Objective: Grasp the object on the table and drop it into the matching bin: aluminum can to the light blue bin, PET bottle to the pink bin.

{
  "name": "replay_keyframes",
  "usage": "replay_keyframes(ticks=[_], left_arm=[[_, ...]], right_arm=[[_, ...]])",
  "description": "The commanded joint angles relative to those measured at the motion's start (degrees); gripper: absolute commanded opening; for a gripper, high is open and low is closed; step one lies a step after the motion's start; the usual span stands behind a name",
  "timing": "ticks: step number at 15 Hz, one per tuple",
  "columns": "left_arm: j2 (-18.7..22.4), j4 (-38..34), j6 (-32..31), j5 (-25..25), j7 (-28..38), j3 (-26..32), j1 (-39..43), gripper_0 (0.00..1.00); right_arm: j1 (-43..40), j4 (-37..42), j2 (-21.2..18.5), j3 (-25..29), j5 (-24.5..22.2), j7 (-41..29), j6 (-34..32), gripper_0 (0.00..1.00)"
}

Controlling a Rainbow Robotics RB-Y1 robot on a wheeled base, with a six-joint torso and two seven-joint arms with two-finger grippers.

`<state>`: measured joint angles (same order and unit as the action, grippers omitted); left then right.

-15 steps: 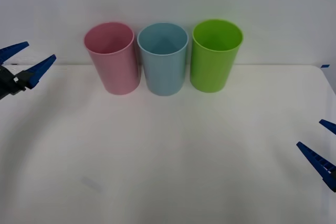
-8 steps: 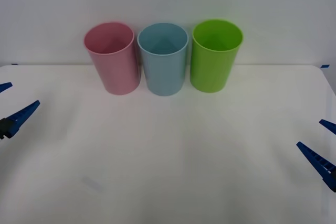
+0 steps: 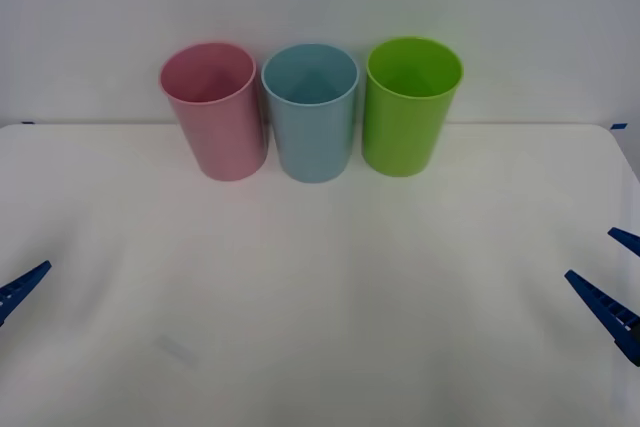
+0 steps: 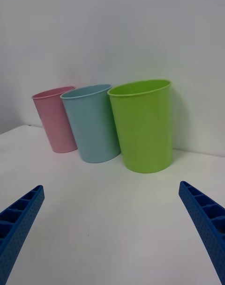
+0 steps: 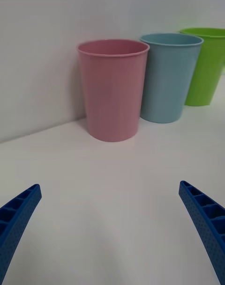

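Both grippers, left and right, are spread open at the lower corners; the pink bin perhaps holds the bottle.

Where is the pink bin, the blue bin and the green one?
pink bin (image 3: 222, 132), front view, on its front wall.
blue bin (image 3: 314, 137), front view, on its front wall.
green bin (image 3: 405, 127), front view, on its front wall.

The pink bin, light blue bin and lime green bin stand in a row on the white table, beyond the right gripper's spread blue fingers.
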<state>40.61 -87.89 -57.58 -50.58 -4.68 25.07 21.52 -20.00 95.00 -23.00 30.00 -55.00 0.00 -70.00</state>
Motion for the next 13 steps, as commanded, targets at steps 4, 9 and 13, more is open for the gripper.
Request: replay_keyframes(ticks=[4, 9, 13], left_arm=[[0.00, 0.00, -1.13, 0.74, -1.48, -0.82, 5.11, 1.00], [0.00, 0.00, -1.84, 1.01, -1.04, -2.84, 4.76, 1.00], [0.00, 0.00, -1.84, 1.01, -1.04, -2.84, 4.76, 1.00]], right_arm=[[0.00, 0.00, 0.00, 0.00, 0.00, 0.00, 0.00, 1.00], [0.00, 0.00, 0.00, 0.00, 0.00, 0.00, 0.00, 1.00], [0.00, 0.00, 0.00, 0.00, 0.00, 0.00, 0.00, 1.00]])
